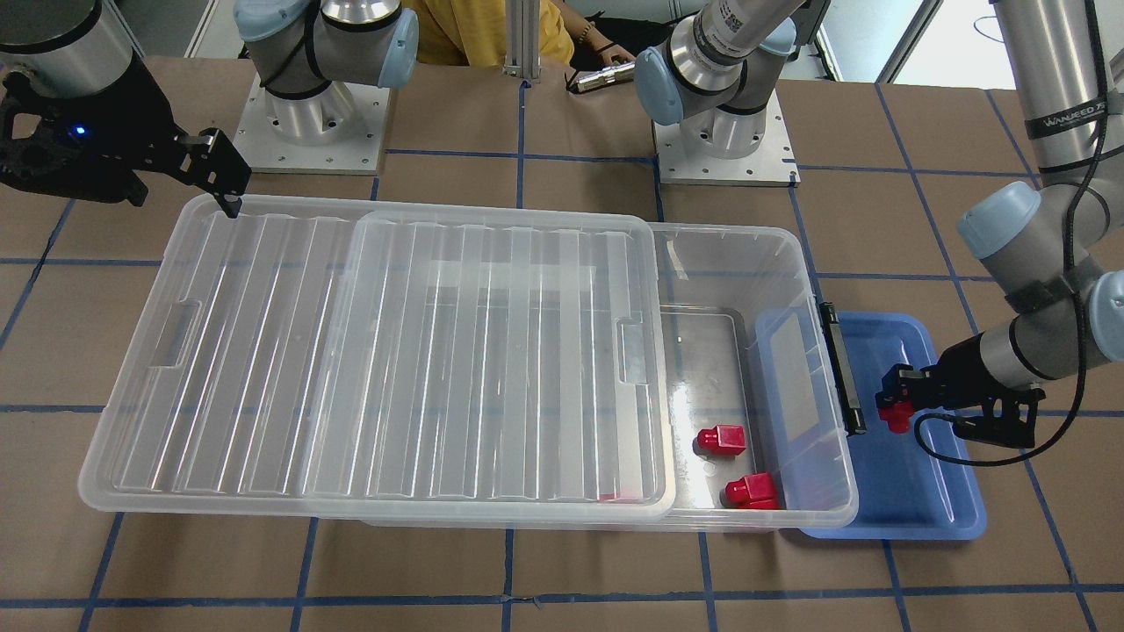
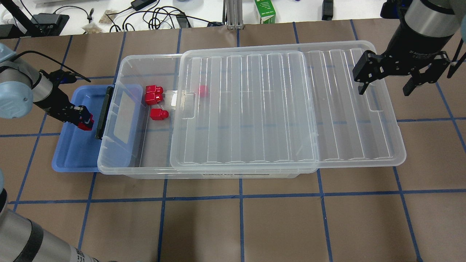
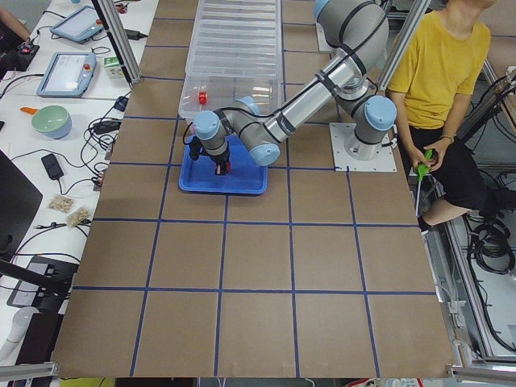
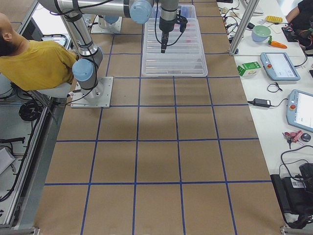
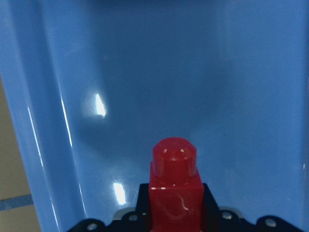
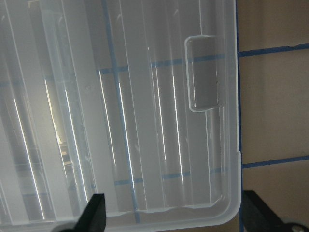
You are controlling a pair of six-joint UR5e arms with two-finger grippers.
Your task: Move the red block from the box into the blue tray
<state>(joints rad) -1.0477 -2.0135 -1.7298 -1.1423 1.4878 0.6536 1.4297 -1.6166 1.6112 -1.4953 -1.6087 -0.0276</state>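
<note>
My left gripper (image 1: 894,405) (image 2: 83,120) is shut on a red block (image 1: 896,420) (image 2: 86,126) and holds it just above the floor of the blue tray (image 1: 931,491) (image 2: 72,153). In the left wrist view the block (image 5: 174,188) points stub-first at the tray floor (image 5: 241,96). Three more red blocks (image 1: 722,439) (image 1: 752,490) lie in the open end of the clear box (image 1: 808,290) (image 2: 123,72). Its ribbed lid (image 1: 483,351) (image 2: 255,109) is slid toward my right. My right gripper (image 2: 384,87) is open and empty above the lid's far end.
The box's end with the black latch (image 1: 843,369) (image 2: 103,112) overlaps the tray's inner edge. A faint red patch (image 2: 202,90) shows under the lid. An operator in yellow (image 3: 439,72) sits behind the arm bases. Tablets and cables lie on side tables.
</note>
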